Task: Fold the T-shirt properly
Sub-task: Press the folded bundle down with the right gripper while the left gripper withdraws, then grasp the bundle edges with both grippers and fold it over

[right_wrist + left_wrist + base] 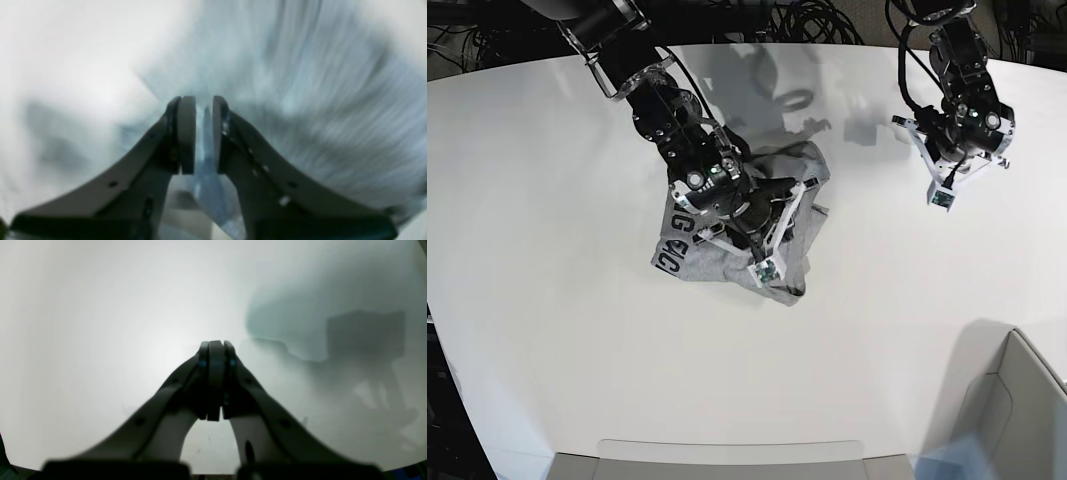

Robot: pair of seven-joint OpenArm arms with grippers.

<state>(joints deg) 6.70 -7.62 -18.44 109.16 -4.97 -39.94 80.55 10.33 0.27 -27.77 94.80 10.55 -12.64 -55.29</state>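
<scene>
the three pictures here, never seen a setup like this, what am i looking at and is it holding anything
The machine is a robot with two black arms. The base picture looks over a white table where a crumpled grey T-shirt with dark lettering lies. The other two come from cameras on its wrists. The left wrist picture shows that arm's fingers, closed, with only white tabletop beyond. In the blurry right wrist picture, the right arm's fingers stand slightly apart over the shirt. The left fingers hold nothing; the right ones show no cloth clearly gripped between them.
</scene>
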